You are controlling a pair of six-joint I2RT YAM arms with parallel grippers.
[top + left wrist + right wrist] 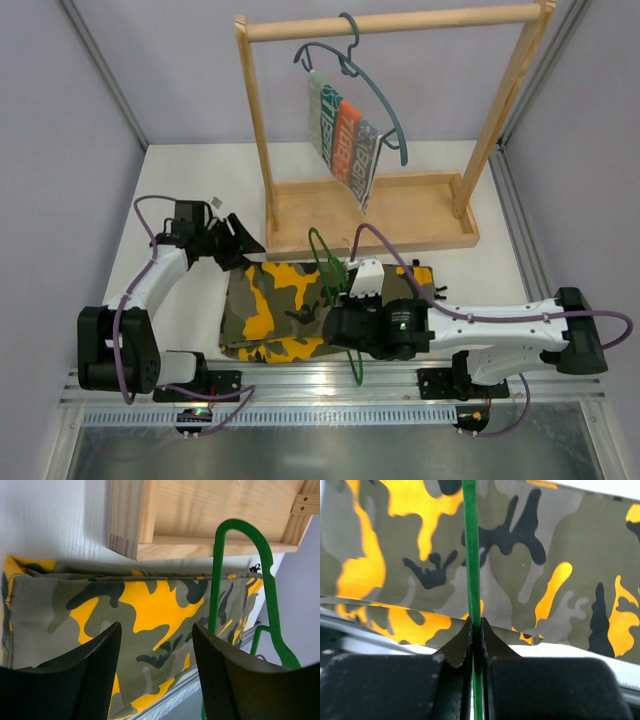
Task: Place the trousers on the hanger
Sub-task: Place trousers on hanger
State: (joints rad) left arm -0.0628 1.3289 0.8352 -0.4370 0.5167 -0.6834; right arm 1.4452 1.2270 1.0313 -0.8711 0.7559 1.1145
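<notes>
Right tool (476, 628) pinched the hanger (471, 550) over the trousers (560, 540).
Left tool (156, 627) stood open, its arm reaching low to their far left corner.

Camouflage on the trousers (280, 310): olive green, black blotches, bright orange-yellow patches. The hanger (322, 255) is vivid green. Beyond the black left hand (243, 243), a teal, orange and grey striped cloth (345, 140), a blue-grey hanger (383, 100), a pale wood rack (400, 215), a white tabletop (190, 180).

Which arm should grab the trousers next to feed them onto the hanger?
Left. The left gripper is open and empty by the trousers' left end; the right gripper is shut on the hanger, holding it across the cloth.
</notes>
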